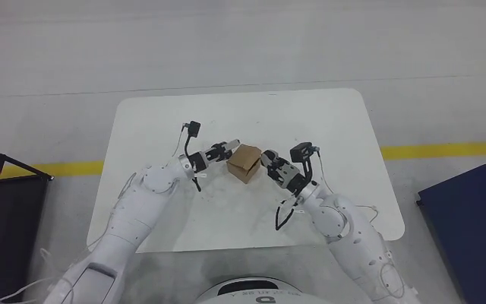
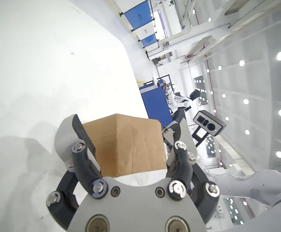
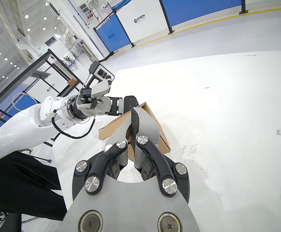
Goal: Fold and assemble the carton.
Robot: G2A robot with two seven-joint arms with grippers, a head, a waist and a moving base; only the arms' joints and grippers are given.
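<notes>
Carton (image 1: 245, 163) between left claw (image 1: 230, 149), right claw (image 1: 267, 158)

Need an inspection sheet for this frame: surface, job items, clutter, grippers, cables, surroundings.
Surface: white table, a few dark scuff marks.
Job's things: one brown carton, mid-table, between the two grippers.
Clutter: nothing seen.
Grippers: left gripper at one side of the carton, wide open, not gripping it. Right gripper at the opposite side, shut on the carton's edge.
Cables: black cable loop at the left wrist and black cable by the right forearm, both apart from the carton.
Surroundings: blue barrier panels, yellow floor line.
</notes>
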